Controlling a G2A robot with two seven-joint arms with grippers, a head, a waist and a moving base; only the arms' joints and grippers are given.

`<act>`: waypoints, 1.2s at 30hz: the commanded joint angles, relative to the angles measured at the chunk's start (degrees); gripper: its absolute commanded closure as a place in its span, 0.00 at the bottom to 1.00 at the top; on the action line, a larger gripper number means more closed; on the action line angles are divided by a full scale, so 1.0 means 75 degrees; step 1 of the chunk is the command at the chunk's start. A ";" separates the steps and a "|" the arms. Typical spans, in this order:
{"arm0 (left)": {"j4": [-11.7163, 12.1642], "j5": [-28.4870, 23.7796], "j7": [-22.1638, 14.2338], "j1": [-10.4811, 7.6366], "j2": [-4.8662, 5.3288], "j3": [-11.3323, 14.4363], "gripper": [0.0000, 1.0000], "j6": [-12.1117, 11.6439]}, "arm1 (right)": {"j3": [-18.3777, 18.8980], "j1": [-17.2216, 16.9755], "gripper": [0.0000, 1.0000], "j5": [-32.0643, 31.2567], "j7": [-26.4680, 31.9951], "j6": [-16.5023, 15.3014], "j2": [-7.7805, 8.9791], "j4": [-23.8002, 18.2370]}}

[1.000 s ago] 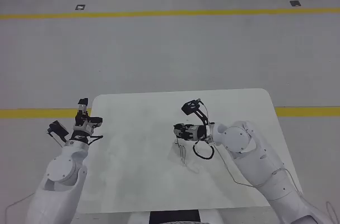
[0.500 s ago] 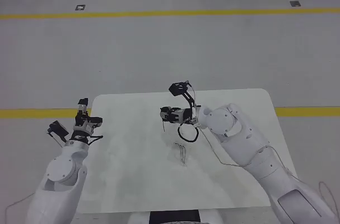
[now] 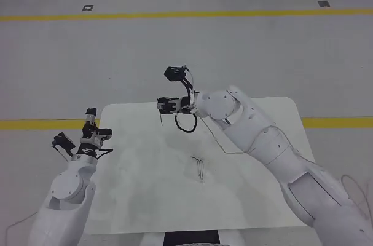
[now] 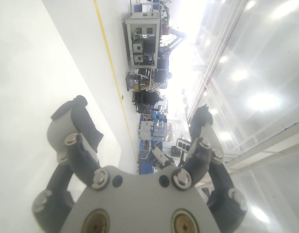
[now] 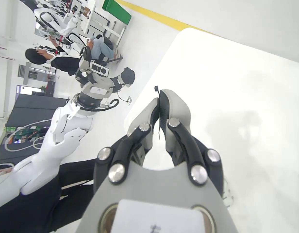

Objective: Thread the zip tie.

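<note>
A thin black zip tie is pinched between the fingertips of my right gripper, its small head sticking out past the tips. In the top view the right gripper is held above the far left part of the white table, and the zip tie hangs down from it. My left gripper stays at the table's left edge, open, with nothing between its fingers.
A few more thin zip ties lie loose near the middle of the table. A yellow floor line runs past the table's left and right sides.
The right arm has swung from the loose zip ties at the table's middle toward the far left corner, carrying the zip tie. The left arm has not moved.
</note>
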 commanded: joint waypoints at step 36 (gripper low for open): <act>0.0270 0.7685 -0.0075 -0.0227 0.0335 0.0170 0.00 -0.2597 | -0.0668 0.1464 1.00 0.1663 -0.0252 0.2034 -0.1258 0.2333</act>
